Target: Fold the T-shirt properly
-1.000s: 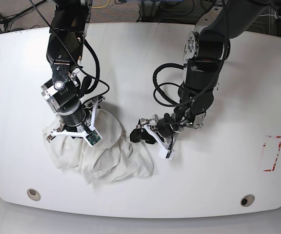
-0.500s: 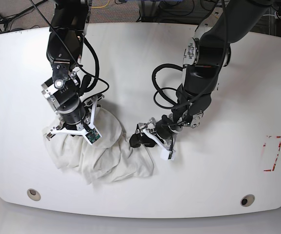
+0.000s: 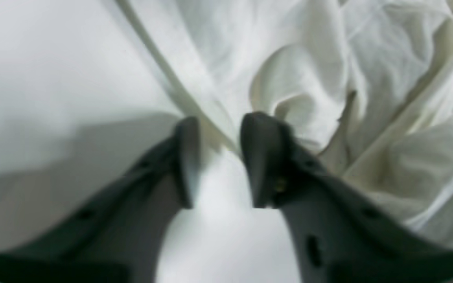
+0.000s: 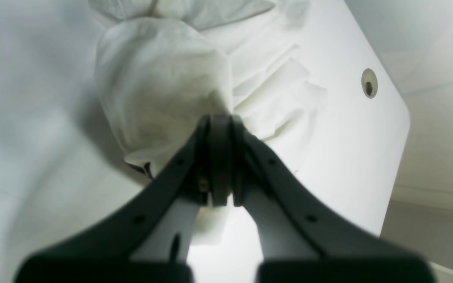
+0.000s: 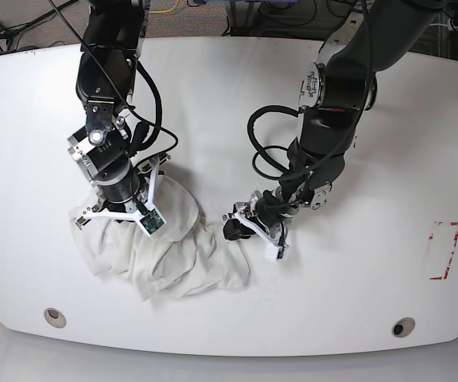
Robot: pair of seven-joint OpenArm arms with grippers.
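T-shirt [image 5: 165, 247], seemingly plain, unlabelled

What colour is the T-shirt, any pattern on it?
Plain off-white to cream, no pattern visible; the T-shirt shows its colour best in the left wrist view.

A wide white table [image 5: 388, 143] with rounded corners fills the scene, dark cables [image 5: 22, 24] lying behind its far edge.

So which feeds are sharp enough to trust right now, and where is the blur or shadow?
Base view: sharp and evenly lit; T-shirt folds read clearly. Left wrist view: soft throughout, left gripper fingers blurred, grey shadow on the table. Right wrist view: right gripper blurred up close, cloth dim beside it.
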